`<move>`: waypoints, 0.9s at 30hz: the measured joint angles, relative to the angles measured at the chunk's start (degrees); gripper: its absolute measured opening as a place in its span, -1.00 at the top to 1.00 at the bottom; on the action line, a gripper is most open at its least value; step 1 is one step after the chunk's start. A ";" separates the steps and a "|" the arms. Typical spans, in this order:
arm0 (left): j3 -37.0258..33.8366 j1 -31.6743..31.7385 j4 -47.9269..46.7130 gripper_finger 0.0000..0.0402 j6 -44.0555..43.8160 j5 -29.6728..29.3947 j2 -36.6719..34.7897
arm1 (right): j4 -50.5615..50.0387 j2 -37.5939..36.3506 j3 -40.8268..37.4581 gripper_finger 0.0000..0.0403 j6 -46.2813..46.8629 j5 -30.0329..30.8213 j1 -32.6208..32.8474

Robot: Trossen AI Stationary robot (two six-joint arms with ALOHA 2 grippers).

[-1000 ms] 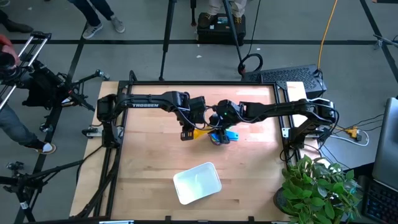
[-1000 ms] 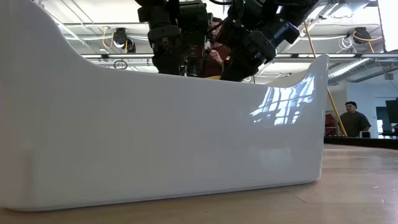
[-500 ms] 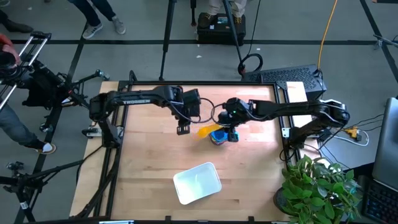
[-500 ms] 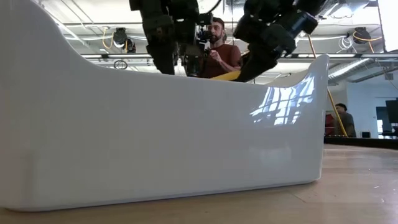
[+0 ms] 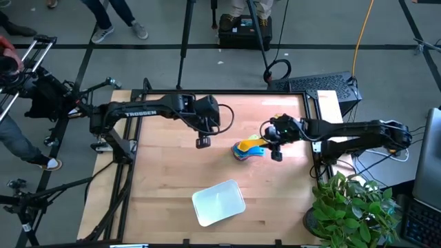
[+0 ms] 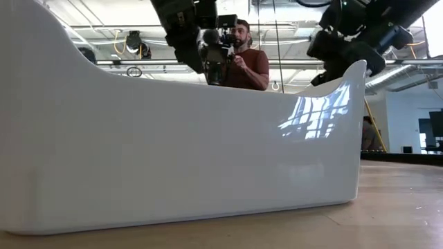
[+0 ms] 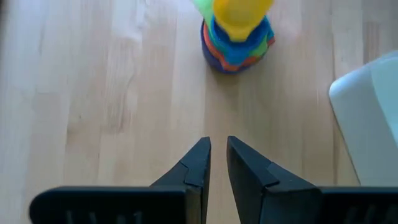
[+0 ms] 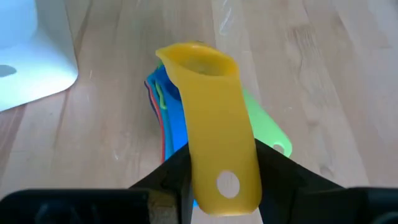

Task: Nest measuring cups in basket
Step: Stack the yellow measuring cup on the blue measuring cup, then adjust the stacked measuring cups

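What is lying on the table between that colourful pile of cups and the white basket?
Nothing visible: only bare table separates the stack of cups from the basket. The right gripper holds the yellow cup's handle.

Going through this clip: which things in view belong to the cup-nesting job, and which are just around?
Job:
stack of measuring cups, on the table
yellow cup, topmost, handle between the right gripper fingers
basket, empty
left gripper, holding nothing

Around:
potted plant
person filming
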 joint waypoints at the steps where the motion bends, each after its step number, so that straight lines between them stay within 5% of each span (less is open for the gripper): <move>1: 0.00 -0.15 1.08 0.73 0.02 0.05 0.11 | 1.51 -0.02 -1.04 0.42 0.30 -0.01 0.00; 10: 0.02 -0.25 4.45 0.73 -0.05 0.10 0.39 | 6.60 2.60 -3.55 0.39 -0.51 -0.31 0.11; 21: 0.02 -1.64 7.46 0.73 -0.13 0.15 0.39 | 4.71 2.08 -3.55 -0.17 -1.50 -0.29 0.13; 27: -0.59 0.11 15.03 0.75 1.14 2.47 4.09 | 2.90 -3.62 -3.54 -0.26 -1.32 -0.82 0.61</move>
